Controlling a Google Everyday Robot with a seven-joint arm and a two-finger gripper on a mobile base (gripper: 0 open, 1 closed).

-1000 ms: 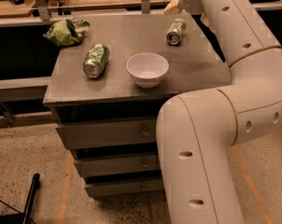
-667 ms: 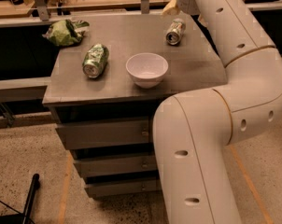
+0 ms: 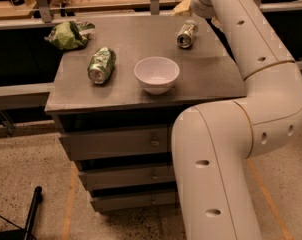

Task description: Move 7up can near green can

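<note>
Where the grey tabletop ends rearward, hand hovers.

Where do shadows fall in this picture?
Camera view: warm dim light; white round bowl casts a faint shadow on the grey tabletop, whose overhang darkens the grey drawers; the pincer, at the far edge by the silvery-white 7up can, is lit.

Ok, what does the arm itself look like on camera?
The arm is thick, smooth, cream-white tubes joined by rounded elbows, with thin seam lines at joints and small dark oval holes along the shells. No cables or labels show. The gripper, at the top edge just beyond the 7up can, shows only as a pale yellowish piece.
</note>
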